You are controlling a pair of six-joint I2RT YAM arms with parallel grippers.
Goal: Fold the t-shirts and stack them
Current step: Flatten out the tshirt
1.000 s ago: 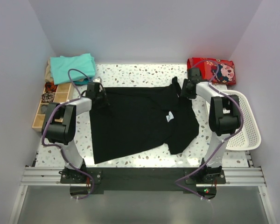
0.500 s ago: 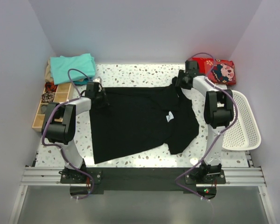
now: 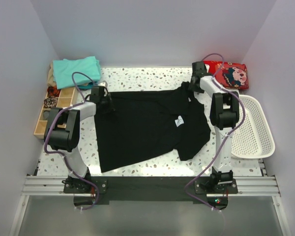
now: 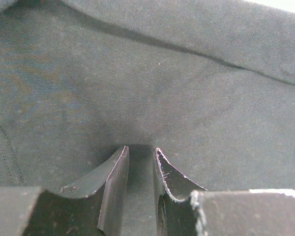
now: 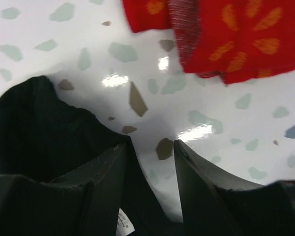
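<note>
Black t-shirt [image 3: 142, 128]: spread flat across the middle of the table, hem toward the left of the frame, small white patch [image 3: 177, 123] right of centre.
Handling: likely soft, light and limp; bound to sag and crease when lifted; best taken at the shoulder seams or sleeve edges, both sides together.
Left pincer [image 4: 140, 150]: down on the shirt's upper left hem corner, jaws narrow, cloth flat beneath them, not pinched.
Right pincer [image 5: 150, 142]: jaws apart, holding nothing; one finger over the upper right sleeve tip, the other over bare surface.
Table [image 3: 152, 76]: glossy white speckled terrazzo, probably slick under cloth.
Sides: wooden tray [image 3: 46, 115] at left, white basket [image 3: 258, 132] at right.
Teal t-shirts [image 3: 76, 71]: folded, far upper left corner.
Far right: red patterned cloth [image 3: 226, 73]; plain pale walls close behind.
</note>
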